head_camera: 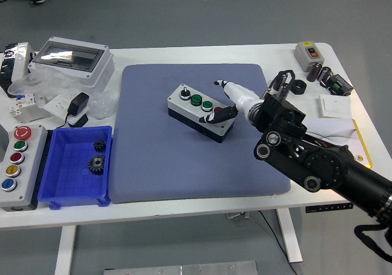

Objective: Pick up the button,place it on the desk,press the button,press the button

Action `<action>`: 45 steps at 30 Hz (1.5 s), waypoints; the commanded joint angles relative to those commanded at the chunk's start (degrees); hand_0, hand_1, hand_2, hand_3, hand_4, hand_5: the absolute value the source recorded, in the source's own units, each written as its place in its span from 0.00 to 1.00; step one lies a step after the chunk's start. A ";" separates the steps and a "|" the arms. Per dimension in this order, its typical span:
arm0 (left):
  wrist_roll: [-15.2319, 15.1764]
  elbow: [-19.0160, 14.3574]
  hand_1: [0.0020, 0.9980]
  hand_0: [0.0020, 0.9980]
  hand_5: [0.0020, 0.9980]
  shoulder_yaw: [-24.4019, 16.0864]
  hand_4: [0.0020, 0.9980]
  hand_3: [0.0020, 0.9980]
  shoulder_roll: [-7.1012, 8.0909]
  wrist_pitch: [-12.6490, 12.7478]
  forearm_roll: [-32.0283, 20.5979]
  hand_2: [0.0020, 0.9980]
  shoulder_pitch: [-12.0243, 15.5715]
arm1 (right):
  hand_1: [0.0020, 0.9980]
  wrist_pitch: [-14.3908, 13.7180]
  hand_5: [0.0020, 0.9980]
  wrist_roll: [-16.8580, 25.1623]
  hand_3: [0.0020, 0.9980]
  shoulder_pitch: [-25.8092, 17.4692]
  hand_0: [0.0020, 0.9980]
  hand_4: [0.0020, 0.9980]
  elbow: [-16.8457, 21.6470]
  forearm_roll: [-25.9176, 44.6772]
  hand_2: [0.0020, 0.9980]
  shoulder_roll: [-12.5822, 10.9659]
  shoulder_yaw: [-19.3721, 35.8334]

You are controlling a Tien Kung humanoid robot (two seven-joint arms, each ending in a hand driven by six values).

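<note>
White table (202, 210) carrying everything, with a big blue-grey mat (196, 158) spread over its middle. Black right arm (324, 168) coming in from the lower right corner and reaching over the mat's right side. Clear-lidded grey box (72, 59) sitting at the far left corner of the table, plastic wrapping around it. Blue bin (61, 192) near the left front edge, just off the mat, with two small dark gears (97, 155) inside. Long grey panel of coloured buttons (17, 165) pressed up against the bin's left side, right at the table's left edge. Yellow-edged box with white sheets (343, 131) along the right edge, partly hidden under the arm.

Button box (201, 111), grey top on a dark base, lying slightly slanted in the middle of the mat, a bit toward the far side: one black knob, two green buttons, then a red one at the right end. Right hand (236, 100) white with dark fingertips, holding nothing, one fingertip (223, 113) reaching past the red button to the near long edge of the box. Looks like contact, though hard to be sure from this angle. Another finger sticking out toward the far edge, not curled.

Small grey switch box (307, 53) at the far right corner. Black charger (78, 105) beside the wrapping on the left.
</note>
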 joint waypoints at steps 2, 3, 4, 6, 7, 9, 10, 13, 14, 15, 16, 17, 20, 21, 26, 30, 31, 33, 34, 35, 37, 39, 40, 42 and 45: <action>0.09 -0.07 0.64 0.69 0.29 -0.13 0.66 0.65 0.07 -0.02 0.13 0.60 -0.05 | 1.00 0.35 0.39 -0.27 1.00 1.27 1.00 1.00 -2.22 0.14 1.00 0.78 -1.93; 0.13 -0.09 0.64 0.69 0.29 -0.19 0.66 0.65 0.10 -0.04 0.20 0.60 -0.05 | 1.00 0.51 0.39 -0.40 1.00 1.75 1.00 1.00 -2.99 0.03 1.00 1.10 -2.62; 0.17 -0.12 0.64 0.69 0.29 -0.23 0.66 0.65 0.13 -0.04 0.22 0.60 -0.05 | 1.00 0.66 0.39 -0.53 1.00 2.25 1.00 1.00 -3.70 -0.18 1.00 1.47 -3.28; 0.23 -0.17 0.64 0.69 0.29 -0.28 0.66 0.65 0.14 -0.05 0.26 0.60 -0.01 | 1.00 0.72 0.39 -0.67 1.00 2.97 1.00 1.00 -4.57 -0.60 1.00 2.04 -4.13; 0.27 -0.19 0.64 0.69 0.29 -0.29 0.66 0.65 0.14 -0.07 0.28 0.60 0.01 | 1.00 0.72 0.39 -0.74 1.00 3.27 1.00 1.00 -4.86 -0.83 1.00 2.29 -4.47; 0.33 -0.23 0.64 0.69 0.29 -0.34 0.66 0.65 0.11 -0.06 0.31 0.60 0.04 | 1.00 0.72 0.39 -0.83 1.00 3.71 1.00 1.00 -5.17 -1.02 1.00 2.63 -5.02; 0.34 -0.24 0.64 0.69 0.29 -0.33 0.66 0.65 0.06 -0.07 0.31 0.60 0.06 | 1.00 0.64 0.39 -0.87 1.00 4.00 1.00 1.00 -5.37 -0.94 1.00 2.91 -5.54; 0.37 -0.27 0.64 0.69 0.29 -0.40 0.66 0.65 -0.03 -0.10 0.41 0.60 0.05 | 1.00 0.16 0.40 -0.86 1.00 4.44 1.00 0.99 -6.04 -0.46 1.00 3.52 -6.57; 0.38 -0.28 0.64 0.69 0.29 -0.44 0.66 0.65 -0.08 -0.13 0.48 0.60 0.02 | 1.00 -0.34 0.40 -0.78 1.00 4.67 1.00 0.99 -6.57 -0.05 1.00 3.91 -7.17; 0.38 -0.29 0.64 0.69 0.29 -0.50 0.66 0.65 -0.11 -0.16 0.58 0.60 -0.02 | 1.00 -0.87 0.40 -0.69 1.00 4.87 1.00 0.99 -7.05 0.36 1.00 4.24 -7.67; 0.38 -0.30 0.64 0.69 0.29 -0.55 0.66 0.65 -0.13 -0.19 0.66 0.60 -0.04 | 1.00 -1.30 0.40 -0.61 1.00 5.00 1.00 0.99 -7.42 0.68 1.00 4.49 -8.03; 0.37 -0.30 0.64 0.69 0.29 -0.59 0.66 0.65 -0.13 -0.20 0.70 0.60 -0.07 | 1.00 -1.97 0.40 -0.51 1.00 5.14 1.00 0.99 -7.94 1.11 1.00 4.83 -8.60; 0.39 -0.33 0.64 0.69 0.29 -0.69 0.66 0.65 -0.11 -0.24 0.85 0.60 -0.10 | 1.00 -4.03 0.40 -0.27 1.00 5.37 1.00 0.99 -9.19 2.36 1.00 5.58 -10.05; 0.41 -0.34 0.64 0.69 0.29 -0.74 0.66 0.65 -0.10 -0.26 0.94 0.60 -0.09 | 1.00 -4.72 0.40 -0.20 1.00 5.40 1.00 0.99 -9.56 2.65 1.00 5.76 -10.45; 0.42 -0.36 0.64 0.69 0.29 -0.88 0.66 0.65 -0.23 -0.39 1.17 0.60 -0.05 | 1.00 -8.24 0.40 -0.12 1.00 5.37 1.00 0.99 -11.40 2.58 1.00 6.34 -12.34; 0.33 -0.36 0.64 0.69 0.29 -1.10 0.66 0.65 -0.30 -0.50 1.41 0.60 -0.12 | 1.00 -9.60 0.40 -0.59 1.00 5.46 1.00 0.99 -12.13 1.06 1.00 6.58 -13.60; 0.26 -0.36 0.64 0.69 0.29 -1.13 0.67 0.65 -0.29 -0.53 1.42 0.60 -0.14 | 0.96 -9.72 0.41 -0.76 1.00 5.49 0.92 1.00 -12.26 0.50 0.99 6.65 -13.89; 0.13 -0.34 0.64 0.69 0.29 -1.23 0.67 0.65 -0.26 -0.57 1.49 0.60 -0.22 | 0.96 -9.91 0.41 -1.11 1.00 5.52 0.92 1.00 -12.55 -0.79 0.99 6.82 -14.43; 0.06 -0.32 0.64 0.69 0.29 -1.25 0.67 0.65 -0.25 -0.60 1.53 0.60 -0.26 | 0.96 -9.93 0.41 -1.25 1.00 5.51 0.92 1.00 -12.64 -1.26 0.99 6.87 -14.64; 0.01 -0.32 0.64 0.69 0.29 -1.28 0.67 0.65 -0.25 -0.61 1.52 0.60 -0.30 | 0.96 -9.95 0.41 -1.40 1.00 5.50 0.92 1.00 -12.75 -1.86 0.99 6.92 -14.90; -0.08 -0.31 0.64 0.69 0.29 -1.30 0.67 0.65 -0.24 -0.64 1.54 0.60 -0.34 | 0.62 -9.95 0.22 -1.55 1.00 5.46 0.36 0.85 -12.90 -2.53 0.71 6.97 -15.33; -0.14 -0.30 0.64 0.69 0.29 -1.32 0.67 0.65 -0.25 -0.67 1.55 0.60 -0.35 | 0.62 -10.15 0.22 -1.54 1.00 5.40 0.36 0.85 -13.11 -3.39 0.71 7.05 -15.62; -0.16 -0.30 0.64 0.69 0.29 -1.33 0.67 0.65 -0.27 -0.69 1.57 0.60 -0.36 | 0.62 -10.29 0.22 -1.47 1.00 5.37 0.36 0.85 -13.25 -3.89 0.71 7.08 -15.62; -0.22 -0.29 0.64 0.69 0.29 -1.30 0.67 0.65 -0.30 -0.71 1.51 0.60 -0.36 | 0.62 -10.51 0.22 -1.32 1.00 5.31 0.36 0.85 -13.38 -4.50 0.71 7.08 -15.62; -0.40 -0.23 0.64 0.69 0.29 -1.17 0.67 0.65 -0.32 -0.72 1.31 0.60 -0.35 | 0.45 -10.97 0.15 -1.18 0.97 5.16 0.22 0.70 -13.58 -5.74 0.56 7.08 -15.61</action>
